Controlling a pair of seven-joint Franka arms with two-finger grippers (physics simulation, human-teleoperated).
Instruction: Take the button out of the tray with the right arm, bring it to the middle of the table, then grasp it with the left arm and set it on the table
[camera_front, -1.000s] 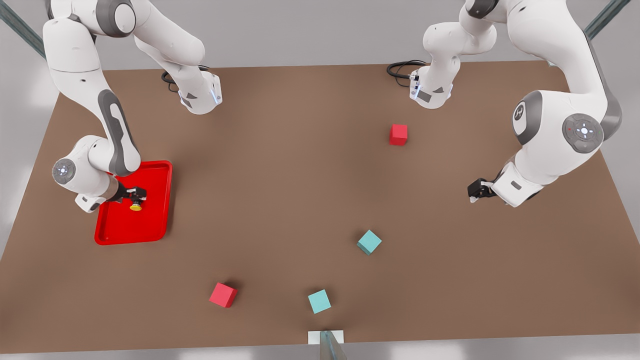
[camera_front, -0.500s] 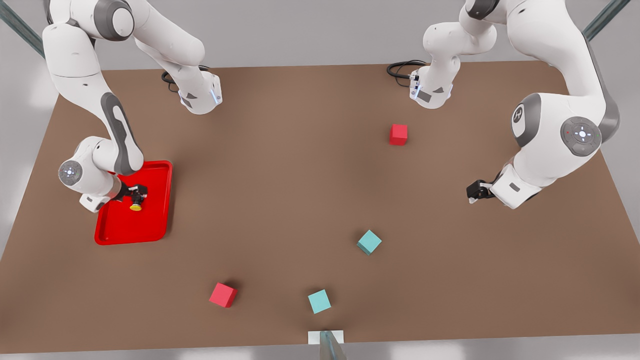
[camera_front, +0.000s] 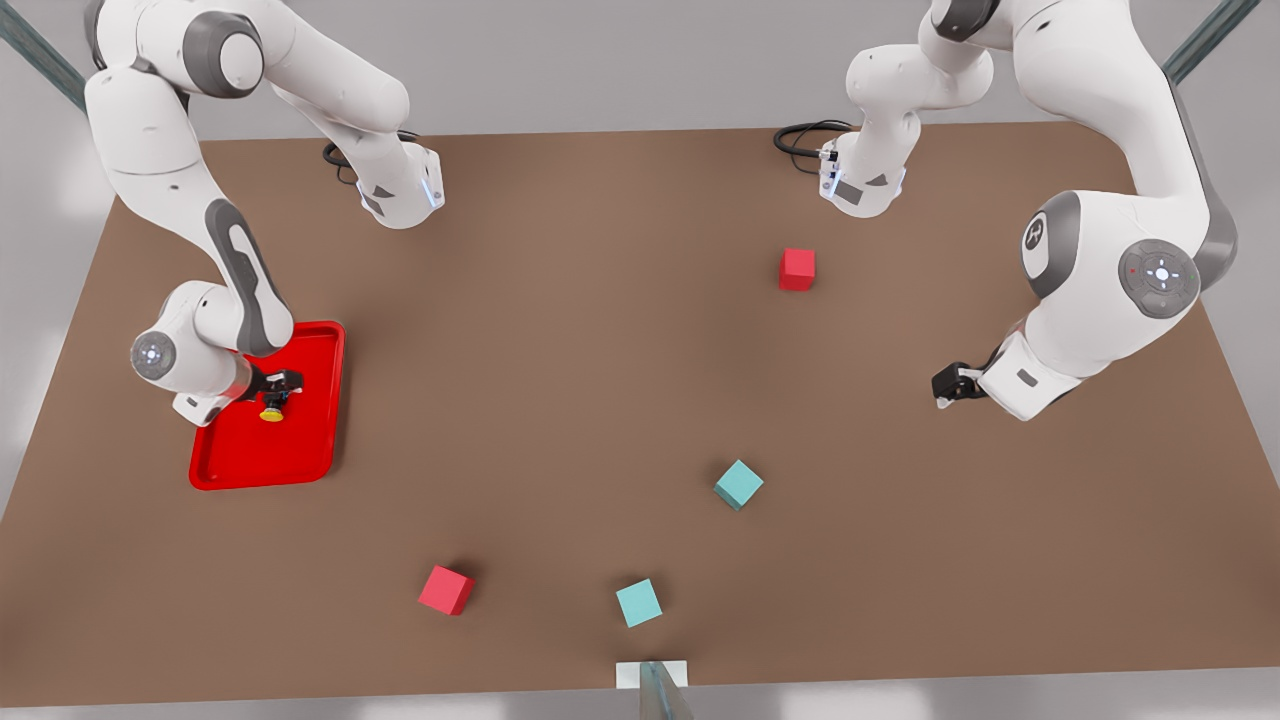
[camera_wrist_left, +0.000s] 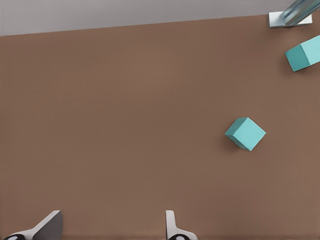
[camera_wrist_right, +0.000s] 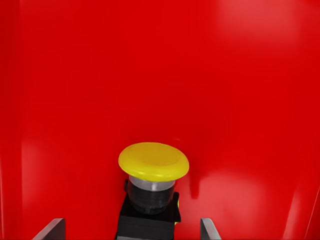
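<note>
Here the right gripper (camera_front: 281, 385) hangs spread over the tray (camera_front: 235, 462) at the front view's left, the button (camera_front: 271, 412) lying between its fingers (camera_wrist_right: 50, 230), unpinched. The left gripper (camera_front: 945, 385), also spread, waits at right over bare surface (camera_front: 600, 380).

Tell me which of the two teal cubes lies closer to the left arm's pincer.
The teal cube nearer the table's middle is closer to the left pincer, on the front view's right. The other teal cube sits by the table's near edge, farther off.
</note>
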